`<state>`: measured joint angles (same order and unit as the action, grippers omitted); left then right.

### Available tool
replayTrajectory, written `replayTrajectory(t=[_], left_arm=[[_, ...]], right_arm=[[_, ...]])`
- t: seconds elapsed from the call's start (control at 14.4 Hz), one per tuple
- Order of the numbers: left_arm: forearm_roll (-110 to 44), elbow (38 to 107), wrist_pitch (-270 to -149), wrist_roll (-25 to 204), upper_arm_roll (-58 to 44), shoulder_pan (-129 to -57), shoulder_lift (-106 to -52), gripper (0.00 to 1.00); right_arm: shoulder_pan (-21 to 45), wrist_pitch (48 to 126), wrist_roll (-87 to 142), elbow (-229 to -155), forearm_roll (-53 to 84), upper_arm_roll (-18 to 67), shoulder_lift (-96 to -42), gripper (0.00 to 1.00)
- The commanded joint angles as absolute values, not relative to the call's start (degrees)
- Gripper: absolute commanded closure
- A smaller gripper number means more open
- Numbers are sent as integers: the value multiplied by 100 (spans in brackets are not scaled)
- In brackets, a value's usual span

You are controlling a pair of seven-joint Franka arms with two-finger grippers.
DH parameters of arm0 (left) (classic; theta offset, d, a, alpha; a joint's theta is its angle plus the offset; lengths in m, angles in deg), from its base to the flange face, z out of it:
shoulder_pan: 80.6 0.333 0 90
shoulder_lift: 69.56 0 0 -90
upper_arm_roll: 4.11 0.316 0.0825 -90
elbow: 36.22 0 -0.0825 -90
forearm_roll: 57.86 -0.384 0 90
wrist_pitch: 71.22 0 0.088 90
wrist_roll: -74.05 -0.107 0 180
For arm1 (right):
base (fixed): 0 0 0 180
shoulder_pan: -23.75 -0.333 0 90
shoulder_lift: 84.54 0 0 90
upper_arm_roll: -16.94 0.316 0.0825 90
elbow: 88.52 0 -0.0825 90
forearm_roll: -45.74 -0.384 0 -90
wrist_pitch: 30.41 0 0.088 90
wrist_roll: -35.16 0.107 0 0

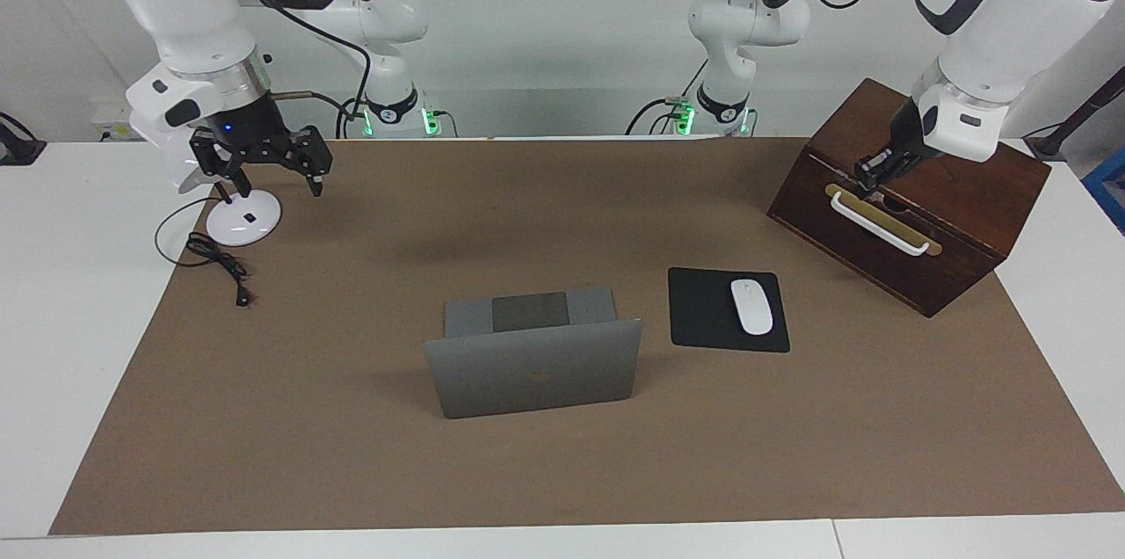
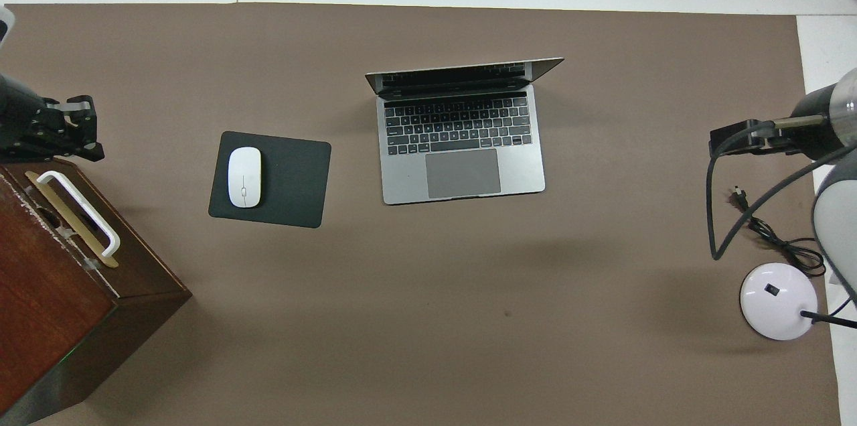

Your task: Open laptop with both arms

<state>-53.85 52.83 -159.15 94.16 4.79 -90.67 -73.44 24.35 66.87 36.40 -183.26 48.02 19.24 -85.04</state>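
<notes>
The laptop (image 1: 533, 364) stands open mid-worktop, lid upright, keyboard toward the robots, beside a black mouse pad (image 1: 703, 309) carrying a white mouse (image 1: 751, 306). The left gripper (image 1: 868, 171) hangs over the wooden box (image 1: 888, 273) at the left arm's end, jaws closed on nothing. The right gripper (image 1: 274, 181) hangs over bare worktop near the right arm's end, jaws spread apart, empty.
</notes>
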Motion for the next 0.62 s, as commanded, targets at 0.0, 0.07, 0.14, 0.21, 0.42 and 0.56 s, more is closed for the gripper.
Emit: replayTrajectory(t=[0.0,0.07,0.14,0.21,0.42,0.56], left_arm=[[-5540,5676,-15964,9321,477,-8897,-7080,100],[-5540,5720,-15973,9329,416,-8765,-7045,100],[-5540,5816,-15990,9330,355,-8694,-7010,100],[-5540,5913,-16025,9330,249,-8571,-6940,82],[-5540,5958,-16017,9338,240,-8517,-6921,0],[-5531,5949,-16087,9461,213,-8517,-6921,0]], right_arm=[[2524,6882,3666,-18712,4662,1958,-8752,0],[2524,6995,3674,-18835,4662,1958,-8813,0],[2524,7118,3666,-18923,4662,1958,-8840,0],[2533,7128,3666,-18942,4662,1958,-8858,0],[2594,7128,3674,-18872,4662,1958,-8832,0],[2595,7145,3709,-18793,4645,1958,-8805,0]])
